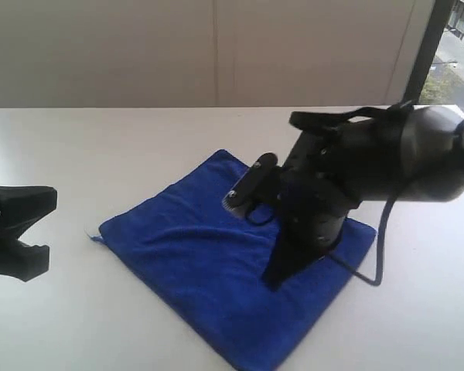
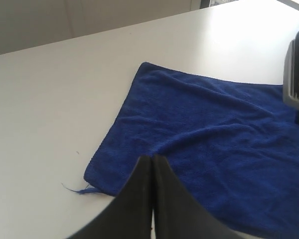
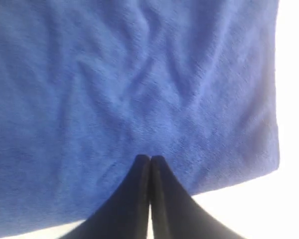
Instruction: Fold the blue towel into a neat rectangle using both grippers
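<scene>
**Item 1. Blue towel** [image 1: 216, 263]: one layer, spread flat and unfolded on the white table [image 1: 100, 154]. It is set cornerwise to the table's edges, lying nearer the near edge than the far one. Shallow wrinkles run across the middle. A loose thread [image 2: 74, 189] trails from the corner that faces the left arm.

**Item 2. Left gripper** [image 2: 152, 164]: fingers pressed together, nothing held. It stands off the cloth over bare table, near the thread corner.

**Item 3. Right gripper** [image 3: 150, 160]: fingers likewise together, nothing held. It is angled down over the towel's right-hand part, close inside one edge. Whether the tips touch the pile cannot be told.

**Step in hand (judged):** the fold has not begun, and the next step is to take two corners.

**Handling notes (judged):**
- Part both sets of jaws before coming down. Closed tips would only push the soft cloth into ridges.
- Choose two corners that share one edge, the thread corner for the left arm and its neighbour for the right.
- Pinch cloth at each corner, not the thread.
- Raise both corners together, just clear of the table, with the edge kept lightly taut between them.
- Carry that edge over to meet the opposite edge corner for corner, then let go.
- An uneven lift would likely skew the rectangle.
</scene>
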`<state>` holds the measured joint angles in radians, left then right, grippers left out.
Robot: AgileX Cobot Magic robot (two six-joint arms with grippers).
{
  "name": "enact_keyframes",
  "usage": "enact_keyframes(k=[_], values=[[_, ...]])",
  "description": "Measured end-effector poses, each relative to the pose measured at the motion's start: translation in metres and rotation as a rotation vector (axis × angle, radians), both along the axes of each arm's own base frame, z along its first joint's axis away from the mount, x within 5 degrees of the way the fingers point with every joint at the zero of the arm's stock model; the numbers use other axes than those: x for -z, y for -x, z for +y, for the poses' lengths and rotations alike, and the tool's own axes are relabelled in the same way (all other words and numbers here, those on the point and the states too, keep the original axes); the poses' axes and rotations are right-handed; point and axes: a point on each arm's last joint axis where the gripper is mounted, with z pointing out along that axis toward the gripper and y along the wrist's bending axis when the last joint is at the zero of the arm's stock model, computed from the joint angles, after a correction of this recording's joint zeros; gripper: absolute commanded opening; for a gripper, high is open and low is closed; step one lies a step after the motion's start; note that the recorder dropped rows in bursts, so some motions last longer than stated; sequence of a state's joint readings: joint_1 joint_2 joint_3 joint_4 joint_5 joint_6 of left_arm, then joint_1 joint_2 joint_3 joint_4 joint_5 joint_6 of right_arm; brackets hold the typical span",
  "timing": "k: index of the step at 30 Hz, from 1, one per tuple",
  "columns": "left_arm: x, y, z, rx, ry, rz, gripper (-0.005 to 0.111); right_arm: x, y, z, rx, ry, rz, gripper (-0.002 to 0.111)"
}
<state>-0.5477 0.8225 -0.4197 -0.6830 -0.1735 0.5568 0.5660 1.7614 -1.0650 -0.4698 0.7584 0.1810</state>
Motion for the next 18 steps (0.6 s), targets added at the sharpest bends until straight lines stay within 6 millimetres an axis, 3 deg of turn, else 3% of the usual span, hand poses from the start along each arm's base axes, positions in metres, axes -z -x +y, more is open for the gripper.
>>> enact_keyframes(k=[6, 13, 18], values=[[0.0, 0.0, 0.0, 0.001, 0.0, 0.001, 0.0, 0.016, -0.014, -0.032, 0.062, -0.026, 0.107, 0.0], [0.0, 0.0, 0.0, 0.001, 0.0, 0.001, 0.0, 0.04, -0.012, -0.024, 0.04, -0.109, 0.239, 0.0], [0.0, 0.0, 0.0, 0.001, 0.0, 0.001, 0.0, 0.046, -0.007, -0.018, 0.008, -0.159, 0.296, 0.0]])
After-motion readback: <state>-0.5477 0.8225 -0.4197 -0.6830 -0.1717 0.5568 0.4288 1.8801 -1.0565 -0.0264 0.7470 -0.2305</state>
